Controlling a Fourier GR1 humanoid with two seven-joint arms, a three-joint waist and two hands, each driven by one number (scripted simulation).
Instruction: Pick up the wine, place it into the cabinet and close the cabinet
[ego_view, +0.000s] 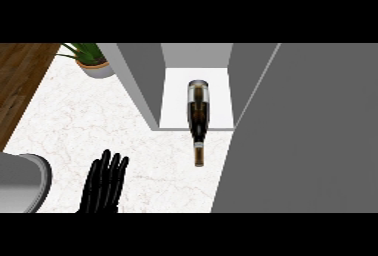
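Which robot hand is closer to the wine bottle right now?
Left. The only robot hand in view is the left one, resting open low on the counter, to the left of and below the wine bottle, apart from it. The right robot hand shows nowhere, so its distance cannot be judged.

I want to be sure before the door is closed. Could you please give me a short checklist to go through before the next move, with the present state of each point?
1. Wine bottle is in the cabinet: ok, its body lies on the white shelf.
2. Bottle is fully inside: not ok, the neck reaches out past the shelf's front edge, over the counter.
3. Bottle is released: ok, no hand touches it.
4. Cabinet door is open: ok, it stands at the right.
5. Left hand is away from the door's path: ok, open, low at the left.
6. Right hand is ready at the door: cannot tell, it does not show.
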